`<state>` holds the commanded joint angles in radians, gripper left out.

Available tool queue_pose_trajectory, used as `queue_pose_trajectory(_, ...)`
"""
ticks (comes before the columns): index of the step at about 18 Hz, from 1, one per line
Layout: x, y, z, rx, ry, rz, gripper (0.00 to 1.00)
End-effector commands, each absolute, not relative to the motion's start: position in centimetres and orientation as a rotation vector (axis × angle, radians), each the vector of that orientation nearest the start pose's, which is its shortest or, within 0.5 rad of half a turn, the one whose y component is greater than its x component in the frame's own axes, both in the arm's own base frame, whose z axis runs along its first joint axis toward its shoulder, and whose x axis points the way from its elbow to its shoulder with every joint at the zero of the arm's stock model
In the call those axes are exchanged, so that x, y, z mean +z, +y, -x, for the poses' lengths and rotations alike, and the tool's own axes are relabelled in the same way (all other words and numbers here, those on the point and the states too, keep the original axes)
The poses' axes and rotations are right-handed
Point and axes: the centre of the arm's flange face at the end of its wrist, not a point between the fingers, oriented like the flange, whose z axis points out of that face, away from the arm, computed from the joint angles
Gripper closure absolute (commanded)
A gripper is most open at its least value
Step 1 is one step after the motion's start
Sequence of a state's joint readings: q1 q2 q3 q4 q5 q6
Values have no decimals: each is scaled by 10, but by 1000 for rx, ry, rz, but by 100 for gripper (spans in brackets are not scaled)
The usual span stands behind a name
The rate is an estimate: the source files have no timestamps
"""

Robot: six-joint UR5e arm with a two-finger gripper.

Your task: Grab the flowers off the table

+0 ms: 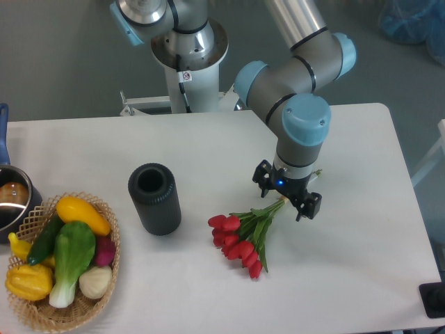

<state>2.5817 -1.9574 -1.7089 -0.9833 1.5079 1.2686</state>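
Bare worktop (361, 250) lies right of and below the flowers (240, 240), open to the tool (287, 194); left of them stands a black cylinder (154, 198); farther left a wicker basket (59, 316) crowds the corner.

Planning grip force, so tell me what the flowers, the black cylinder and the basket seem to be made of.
The flowers: probably artificial, plastic or fabric; the red buds look uniform and slightly glossy.
The black cylinder: matte, likely plastic or rubber, hollow with an open top; no shine, so the exact material is open.
The basket: woven wicker, tan, with an open lattice rim.
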Motion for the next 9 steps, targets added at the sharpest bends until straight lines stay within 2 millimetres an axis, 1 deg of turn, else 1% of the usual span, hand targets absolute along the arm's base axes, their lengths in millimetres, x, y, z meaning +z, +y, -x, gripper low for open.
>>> queue_pose_trajectory(2,264,441,439,45,394,3033,0)
queue_pose_trajectory(5,251,450,434,28,397,3051,0)
queue_pose_trajectory(6,249,454,431,24,379,3054,0)
queue_pose_trajectory(9,232,472,421,8,374,3058,0)
